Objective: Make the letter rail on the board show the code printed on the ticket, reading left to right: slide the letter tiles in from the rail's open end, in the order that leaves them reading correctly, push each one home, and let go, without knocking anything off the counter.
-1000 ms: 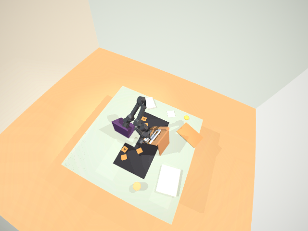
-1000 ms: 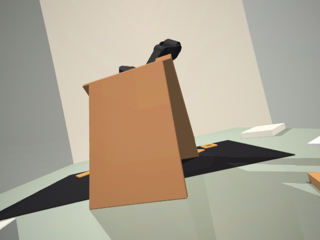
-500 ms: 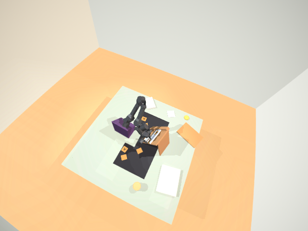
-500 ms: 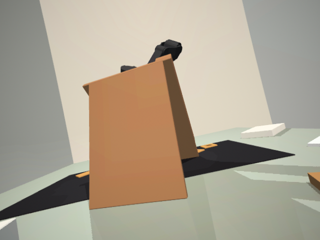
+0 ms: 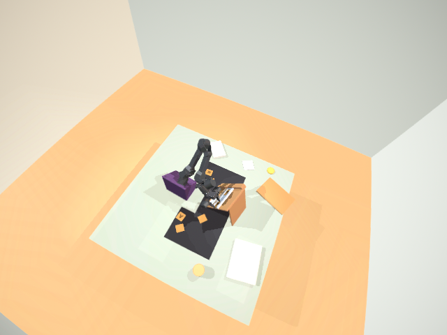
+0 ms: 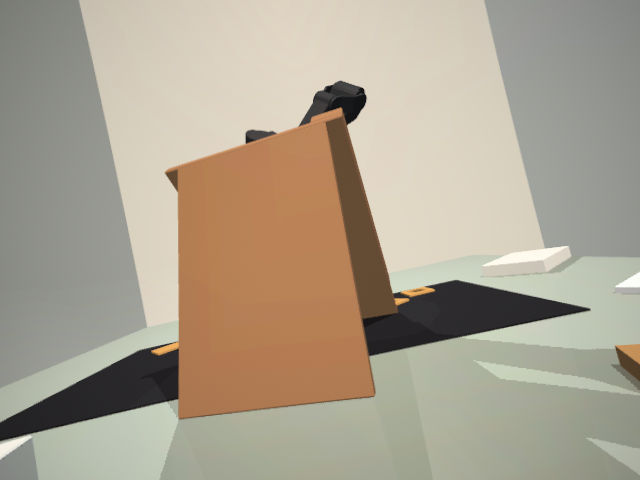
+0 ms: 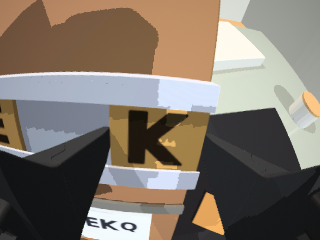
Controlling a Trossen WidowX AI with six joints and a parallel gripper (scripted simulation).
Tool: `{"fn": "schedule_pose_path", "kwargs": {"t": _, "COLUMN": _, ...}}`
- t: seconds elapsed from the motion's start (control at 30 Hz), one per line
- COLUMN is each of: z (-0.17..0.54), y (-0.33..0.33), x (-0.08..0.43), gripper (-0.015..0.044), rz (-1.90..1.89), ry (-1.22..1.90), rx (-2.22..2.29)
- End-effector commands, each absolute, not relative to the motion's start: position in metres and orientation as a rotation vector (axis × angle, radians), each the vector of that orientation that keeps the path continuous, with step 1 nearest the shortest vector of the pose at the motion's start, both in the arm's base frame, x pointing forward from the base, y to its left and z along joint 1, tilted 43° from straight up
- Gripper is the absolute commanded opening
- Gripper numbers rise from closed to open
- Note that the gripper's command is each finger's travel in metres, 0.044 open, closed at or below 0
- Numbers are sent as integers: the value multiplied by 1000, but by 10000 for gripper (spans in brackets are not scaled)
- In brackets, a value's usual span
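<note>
In the top view, my elbow [image 5: 204, 144] [image 6: 345, 98] bends high at one o'clock from my base; my gripper [image 5: 214, 199] [image 7: 158, 138] grips at four o'clock, fingers partly apart.

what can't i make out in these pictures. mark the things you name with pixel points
- Start of the code on the white paper ticket [image 7: 117, 226]: wrist view, behind the black pincer [image 7: 158, 138] finger.
- Full letter on the tan tile at the rail's left end [image 7: 9, 125]: wrist view, cut by the left edge.
- Far end of the pale grey rail [image 7: 107, 87]: wrist view, cut by the same edge.
- All letters on the rail: exterior view, behind the brown board [image 6: 268, 268].
</note>
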State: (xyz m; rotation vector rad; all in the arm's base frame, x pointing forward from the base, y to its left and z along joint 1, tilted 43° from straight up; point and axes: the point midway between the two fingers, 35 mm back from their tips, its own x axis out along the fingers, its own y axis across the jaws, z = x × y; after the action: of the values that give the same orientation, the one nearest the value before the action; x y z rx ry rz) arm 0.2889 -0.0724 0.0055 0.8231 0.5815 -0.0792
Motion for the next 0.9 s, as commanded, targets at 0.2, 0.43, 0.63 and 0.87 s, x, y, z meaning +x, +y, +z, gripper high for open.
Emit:
{"fn": "schedule_pose_path", "kwargs": {"t": 0.2, "z": 9, "y": -70, "x": 290, "gripper": 0, "rz": -84, "ry": 580, "rx": 826}}
{"fn": "schedule_pose_path", "kwargs": {"t": 0.43, "z": 11, "y": -68, "x": 291, "gripper": 0, "rz": -84, "ry": 580, "rx": 826}}
{"fn": "schedule_pose_path", "kwargs": {"t": 0.63, "z": 13, "y": -66, "x": 291, "gripper": 0, "rz": -84, "ry": 580, "rx": 826}}
{"fn": "schedule_pose_path", "kwargs": {"t": 0.87, "z": 15, "y": -64, "x": 292, "gripper": 0, "rz": -84, "ry": 580, "rx": 826}}
